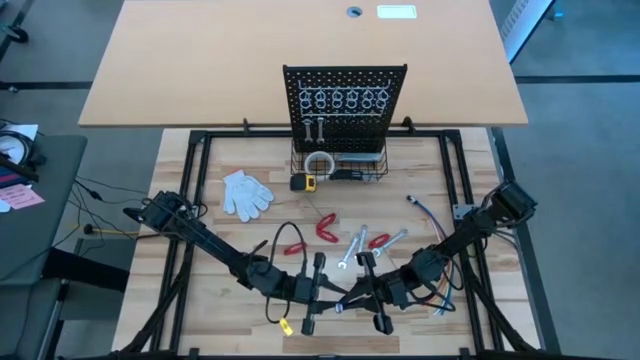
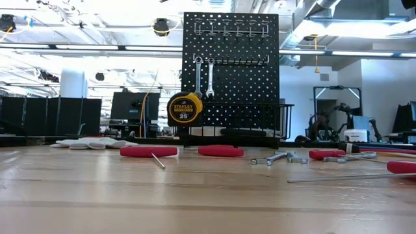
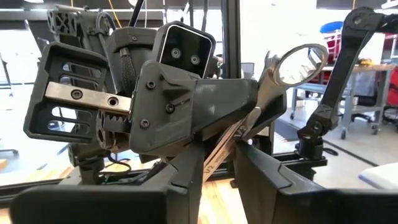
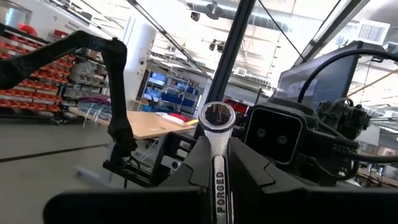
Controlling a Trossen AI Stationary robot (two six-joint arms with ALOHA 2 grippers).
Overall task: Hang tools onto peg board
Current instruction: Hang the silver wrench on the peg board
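Wrench (image 4: 217, 155) reads "FORGED", pinched in right gripper (image 4: 219, 186) at the near table edge; left gripper (image 3: 217, 165) is part open around the same wrench. Tape measure (image 2: 185, 108): "STANLEY 25'". Two wrenches (image 2: 203, 75) hang on peg board (image 2: 260, 84); grip point hidden in high view.

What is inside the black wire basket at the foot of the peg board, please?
In the wire basket sit a roll of white tape, a light blue thing and a dark object I cannot identify; its wires and the yellow tape measure hide anything else.

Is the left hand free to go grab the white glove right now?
Probably not. The left hand is part open around a wrench that the right hand also grips. The glove itself lies uncovered, well away from it.
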